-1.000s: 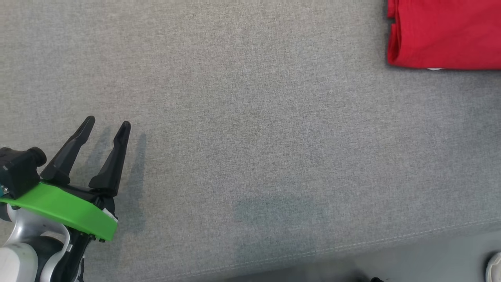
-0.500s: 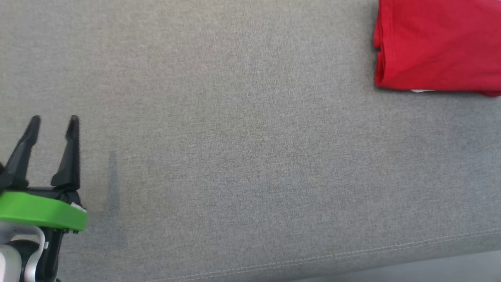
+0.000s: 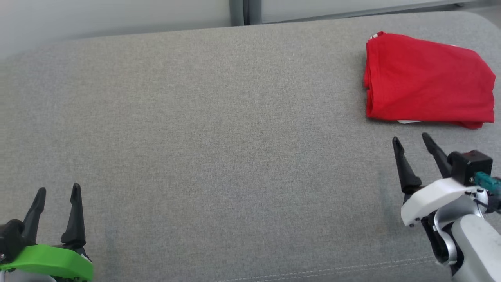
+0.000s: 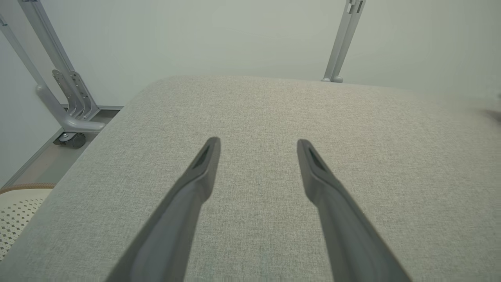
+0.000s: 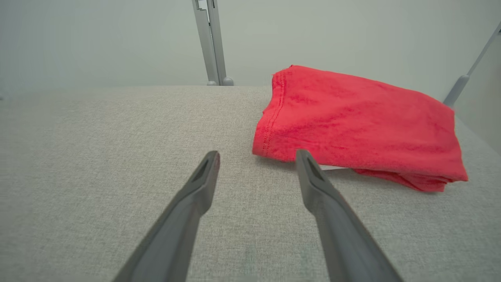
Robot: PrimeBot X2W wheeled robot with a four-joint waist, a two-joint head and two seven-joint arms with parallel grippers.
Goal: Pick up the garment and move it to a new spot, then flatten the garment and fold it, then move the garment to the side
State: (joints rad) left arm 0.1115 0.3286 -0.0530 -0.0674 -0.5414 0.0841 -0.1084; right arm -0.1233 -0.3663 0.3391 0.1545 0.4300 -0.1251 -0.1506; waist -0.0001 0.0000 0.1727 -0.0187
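Observation:
The garment point(image 3: 428, 80) is a red cloth folded into a compact rectangle, lying at the far right of the grey padded surface point(image 3: 219, 137). In the right wrist view the garment point(image 5: 364, 125) lies just ahead and to the right of the fingers. My right gripper point(image 3: 411, 139) hovers a little in front of its near edge, open and empty. At the lower left my left gripper point(image 3: 58, 189) is open too, with nothing between its fingers; its own view shows the left gripper point(image 4: 258, 141) over bare grey fabric.
The grey surface ends at a rounded far edge with a pale wall and metal frame posts point(image 3: 245, 9) behind it. In the left wrist view a castor point(image 4: 70, 139) and a perforated white seat point(image 4: 17, 211) sit beyond the surface's left corner.
The head camera has tilted up, so the far edge, the whole garment and the right gripper are now in the picture. The left gripper stays open at the lower left.

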